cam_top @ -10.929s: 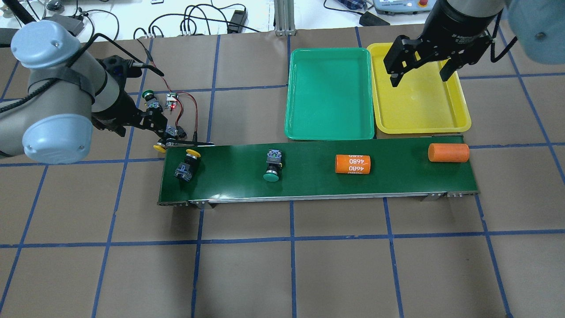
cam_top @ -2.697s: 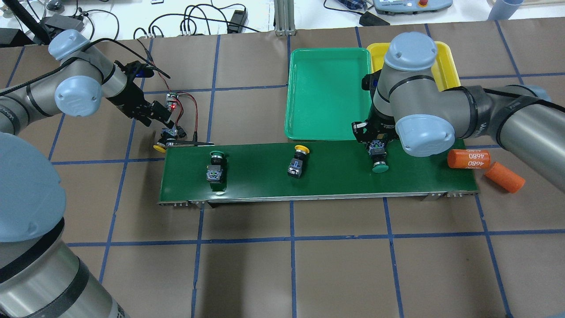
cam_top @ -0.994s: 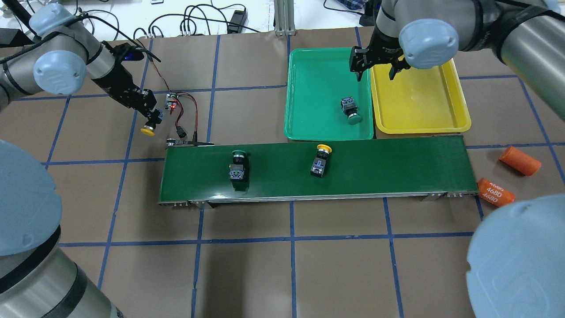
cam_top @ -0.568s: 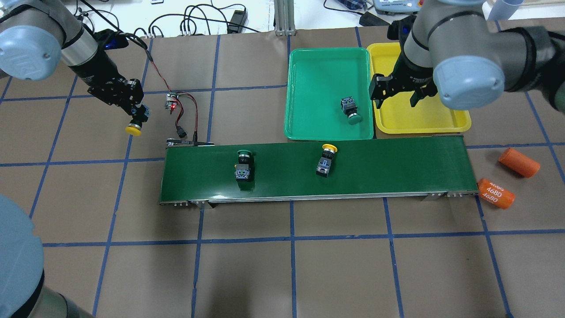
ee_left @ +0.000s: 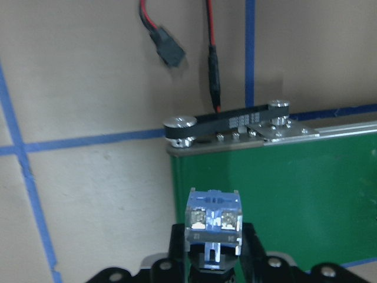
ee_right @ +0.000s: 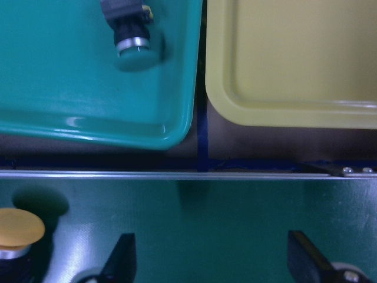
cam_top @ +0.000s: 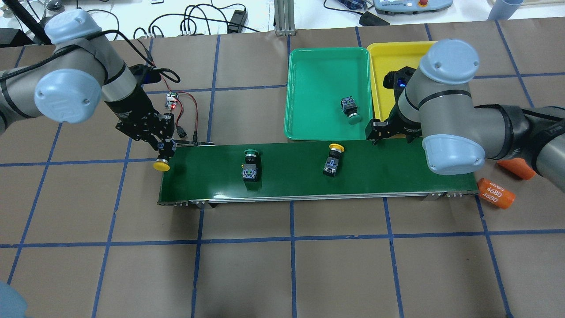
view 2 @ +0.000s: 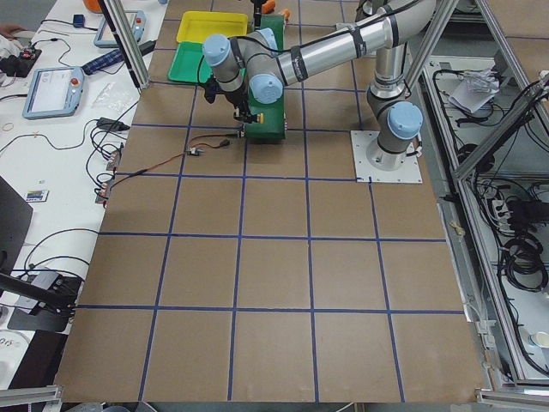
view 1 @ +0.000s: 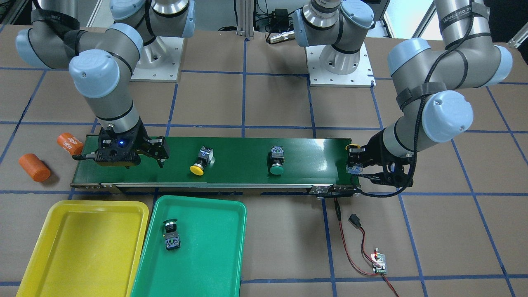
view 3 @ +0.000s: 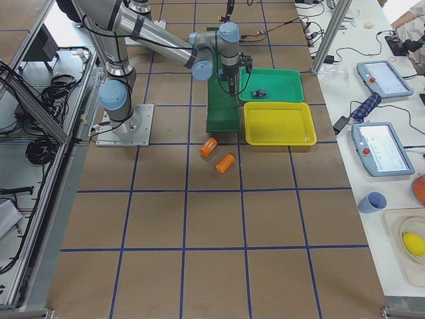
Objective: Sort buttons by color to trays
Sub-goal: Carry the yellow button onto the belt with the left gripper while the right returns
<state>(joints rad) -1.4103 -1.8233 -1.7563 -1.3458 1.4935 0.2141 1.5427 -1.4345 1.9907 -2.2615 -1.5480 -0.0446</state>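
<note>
green tray (cam_top: pixel 309 88) holds one green button (cam_top: pixel 351 110), yellow tray (cam_top: pixel 388 57) beside it; my left claw (ee_left: pixel 213 247) grips a yellow button (cam_top: pixel 162 164), right claw (ee_right: pixel 212 253) wide

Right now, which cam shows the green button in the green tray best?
Exterior front-facing: the green button lies whole and unblocked in the green tray, cap and body clear, away from both arms. Overhead also shows it whole. Right wrist crops its body. Exterior right shows a speck. Others: not discernible.
</note>
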